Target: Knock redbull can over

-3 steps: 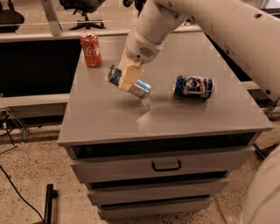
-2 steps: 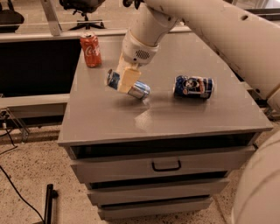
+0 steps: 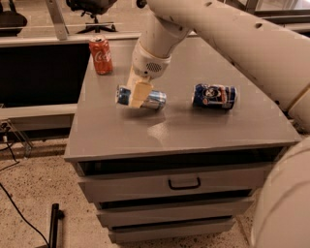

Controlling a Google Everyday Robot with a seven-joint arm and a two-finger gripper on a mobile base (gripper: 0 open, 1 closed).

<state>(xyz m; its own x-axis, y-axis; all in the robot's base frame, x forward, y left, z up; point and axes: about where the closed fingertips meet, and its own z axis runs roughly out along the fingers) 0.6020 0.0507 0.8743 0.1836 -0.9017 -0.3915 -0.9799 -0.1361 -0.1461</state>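
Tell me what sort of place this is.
Probably an office or lab: a grey drawer cabinet serves as the table, a wheeled office chair stands behind it, and the floor is speckled. The gripper is at the redbull can, which lies on its side.

Grey drawer cabinet — speckled floor.

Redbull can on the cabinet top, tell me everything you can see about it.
The redbull can is slim, shiny blue-and-silver metal. It is on its side on the grey cabinet top, long axis running left to right. It is left of the lying dark-blue can and nearer than the upright Coca-Cola can, apart from both. The end effector crosses its middle, hiding it there; contact looks likely.
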